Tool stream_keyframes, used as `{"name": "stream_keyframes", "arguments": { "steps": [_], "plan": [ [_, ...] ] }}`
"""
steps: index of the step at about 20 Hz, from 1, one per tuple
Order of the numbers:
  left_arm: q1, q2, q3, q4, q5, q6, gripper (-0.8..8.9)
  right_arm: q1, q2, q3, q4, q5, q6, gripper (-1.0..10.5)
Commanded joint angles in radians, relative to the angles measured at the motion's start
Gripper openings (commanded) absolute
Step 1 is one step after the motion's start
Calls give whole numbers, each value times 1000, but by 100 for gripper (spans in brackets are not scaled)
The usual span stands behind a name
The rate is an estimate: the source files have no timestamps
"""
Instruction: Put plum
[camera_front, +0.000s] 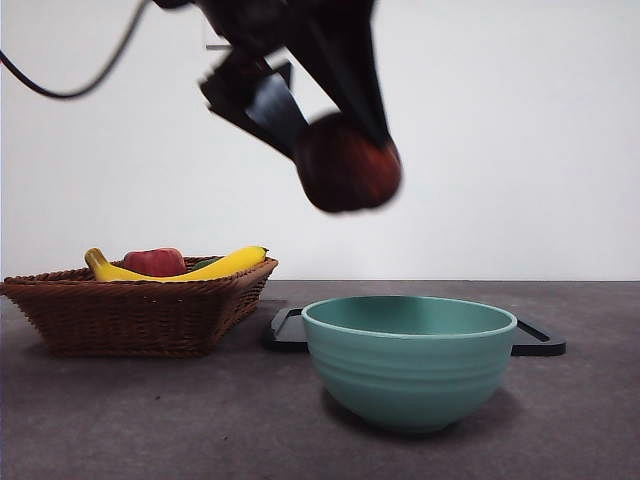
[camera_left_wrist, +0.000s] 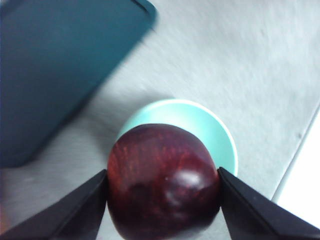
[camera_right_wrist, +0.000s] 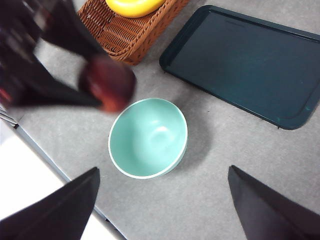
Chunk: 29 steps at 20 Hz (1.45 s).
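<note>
On the left stood one wicker basket (camera_front: 135, 315) holding one banana (camera_front: 190, 268) and one red fruit (camera_front: 154, 262). Above the middle, the left gripper (camera_left_wrist: 162, 192) was clamped on the single plum (camera_left_wrist: 164, 182), high over the one teal bowl (camera_front: 409, 360) before one dark tray (camera_right_wrist: 245, 65). Glossy, firm and probably slippery, the plum suited that hold across its widest part; the right gripper (camera_right_wrist: 162, 205) waited, jaws apart.

Grey table (camera_front: 120, 420) carried 3 things: wicker basket (camera_front: 135, 315) twd its left edge, teal bowl (camera_front: 410, 360) mid-front, dark tray (camera_right_wrist: 245, 60) flat just behind bowl.
</note>
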Motion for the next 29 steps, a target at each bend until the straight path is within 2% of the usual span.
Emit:
{"name": "stream_keyframes", "arguments": {
  "steps": [1,13,20,26,29],
  "plan": [
    [-35,76,19,43,2,30,297,5,8,19,10,0,12,414],
    [-71,312,19,95,-2,75,299,5,8,19,10,0,11,414],
    [-78,319,25,92,-2,74,379,5,8,19,10,0,11,414],
    [-77,318,123,11,-2,70,380,5,8,19,9,0,11,414],
    [-75,318,203,-83,-3,71,379,5,8,19,9,0,11,414]
  ]
}}
